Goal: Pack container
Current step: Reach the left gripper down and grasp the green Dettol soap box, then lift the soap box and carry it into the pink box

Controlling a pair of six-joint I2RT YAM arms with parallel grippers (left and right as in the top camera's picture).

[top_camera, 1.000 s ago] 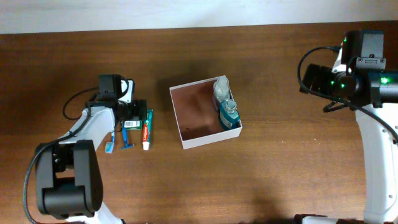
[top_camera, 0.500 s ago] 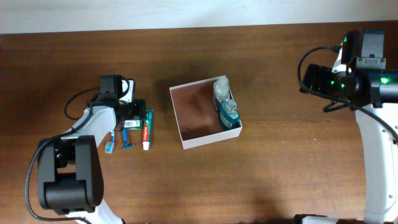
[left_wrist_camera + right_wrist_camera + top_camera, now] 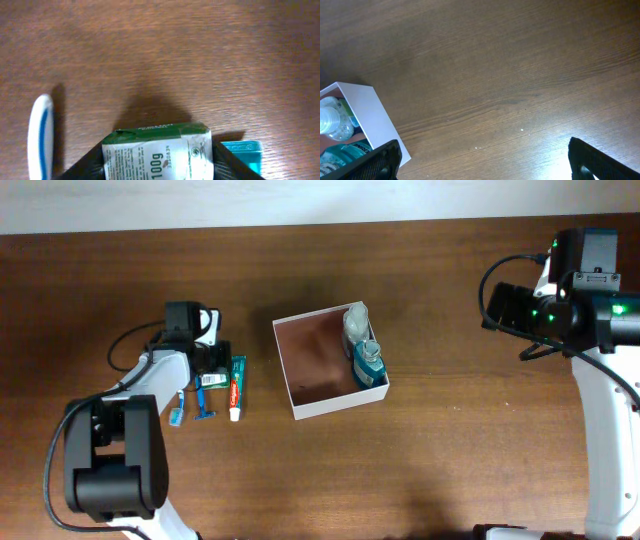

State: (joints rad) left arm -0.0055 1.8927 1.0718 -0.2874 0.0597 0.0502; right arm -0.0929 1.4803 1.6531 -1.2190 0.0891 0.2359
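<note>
The container (image 3: 296, 395), a white-walled square box with a pinkish-brown floor, sits mid-table. It holds a clear bottle (image 3: 356, 325) and a blue mouthwash bottle (image 3: 368, 364) along its right wall. My left gripper (image 3: 212, 362) is to the container's left, among the toiletries. In the left wrist view its fingers (image 3: 157, 167) press both sides of a green and white packet (image 3: 157, 150). My right gripper (image 3: 485, 170) is open and empty over bare wood at the far right; the container's corner (image 3: 370, 112) shows at the left of the right wrist view.
A red and white toothpaste tube (image 3: 237, 387), a blue razor (image 3: 205, 406) and a white and blue toothbrush (image 3: 177, 409) lie left of the container. The toothbrush (image 3: 40, 137) and a teal item (image 3: 242, 150) flank the packet. The right arm (image 3: 560, 310) is at the far right edge.
The left arm has shifted very slightly toward the container, with its gripper staying at the packet. The right arm and the container have not moved.
</note>
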